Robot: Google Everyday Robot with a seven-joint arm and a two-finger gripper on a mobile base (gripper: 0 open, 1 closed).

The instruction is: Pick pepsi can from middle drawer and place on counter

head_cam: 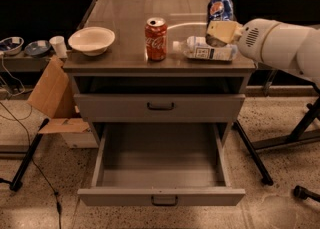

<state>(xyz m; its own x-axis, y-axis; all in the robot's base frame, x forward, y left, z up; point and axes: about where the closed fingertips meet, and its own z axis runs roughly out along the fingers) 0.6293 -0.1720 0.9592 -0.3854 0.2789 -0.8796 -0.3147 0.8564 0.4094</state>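
Note:
My gripper [221, 29] comes in from the right on a thick white arm and is shut on the pepsi can [220, 8], a dark blue can with a round red-white-blue logo. The can is held upright above the right side of the counter [125, 23], just over a lying water bottle. The middle drawer [160, 173] is pulled wide open at the bottom of the cabinet, and nothing shows inside it. The grey drawer front above it [160, 107] is shut.
On the counter stand a red Coca-Cola can [156, 39] near the front middle, a white bowl [91, 40] at the left, and a clear water bottle [206, 50] lying on its side at the right. A cardboard box [52, 98] leans left of the cabinet.

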